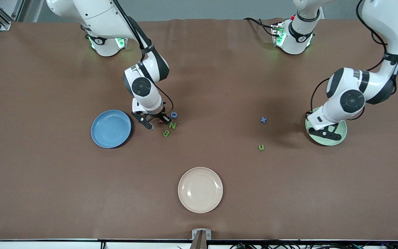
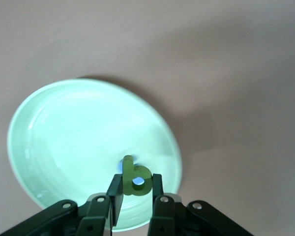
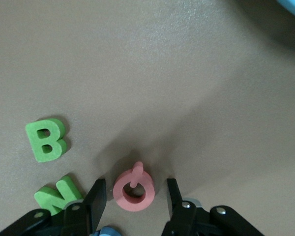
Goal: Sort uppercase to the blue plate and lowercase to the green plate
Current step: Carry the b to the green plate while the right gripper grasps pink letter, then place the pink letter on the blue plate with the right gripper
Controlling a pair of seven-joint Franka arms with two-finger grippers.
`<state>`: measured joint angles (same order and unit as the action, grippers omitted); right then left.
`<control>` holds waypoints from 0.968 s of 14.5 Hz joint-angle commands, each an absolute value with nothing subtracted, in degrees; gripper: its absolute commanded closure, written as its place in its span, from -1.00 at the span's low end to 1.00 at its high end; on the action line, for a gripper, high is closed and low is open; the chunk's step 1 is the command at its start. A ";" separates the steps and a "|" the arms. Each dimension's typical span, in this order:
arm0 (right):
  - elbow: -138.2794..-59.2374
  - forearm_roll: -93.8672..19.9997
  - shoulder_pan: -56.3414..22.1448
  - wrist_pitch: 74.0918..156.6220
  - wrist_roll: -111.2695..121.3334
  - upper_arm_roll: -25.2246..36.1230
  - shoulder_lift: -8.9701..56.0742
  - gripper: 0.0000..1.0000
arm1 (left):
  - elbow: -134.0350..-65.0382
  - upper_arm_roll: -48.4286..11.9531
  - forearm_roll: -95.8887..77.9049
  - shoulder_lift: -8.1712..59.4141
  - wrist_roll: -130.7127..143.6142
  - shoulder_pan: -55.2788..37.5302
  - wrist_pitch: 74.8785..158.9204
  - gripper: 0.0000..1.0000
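Brown table. Right gripper low beside blue plate; red Q lies flat between its part-open jaws, untouched, tail pointing away from wrist. Left gripper pinches green b over green plate.

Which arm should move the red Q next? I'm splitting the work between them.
Right. The right gripper is down at the table with its jaws on either side of the red Q, beside the blue plate. The left gripper holds the green b over the green plate.
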<state>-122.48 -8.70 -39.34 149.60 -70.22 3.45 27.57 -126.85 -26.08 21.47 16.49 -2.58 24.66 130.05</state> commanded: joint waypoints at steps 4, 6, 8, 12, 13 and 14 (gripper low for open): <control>-121.91 -9.23 -39.38 148.97 -69.26 4.04 27.86 0.93 | -130.07 -26.81 23.11 15.90 -8.52 29.70 132.80 0.83; -121.12 -8.97 -38.94 145.05 -67.51 4.48 26.03 0.95 | -130.69 -26.81 24.87 16.35 -8.61 30.85 132.98 0.83; -120.06 -8.96 -36.93 136.27 -61.74 6.14 22.43 0.95 | -130.87 -26.72 25.57 17.40 -8.61 31.11 133.15 0.79; -120.76 -8.79 -31.92 128.07 -50.21 8.35 15.57 0.95 | -131.04 -26.63 25.58 18.98 -8.61 31.29 135.44 0.79; -121.28 -7.92 -30.51 127.10 -47.58 8.61 14.51 0.95 | -131.04 -26.63 25.58 19.07 -8.61 31.38 135.44 0.79; -122.16 -6.61 -28.93 127.00 -45.46 8.61 13.89 0.95 | -131.13 -26.63 25.66 19.25 -8.61 31.46 135.53 0.79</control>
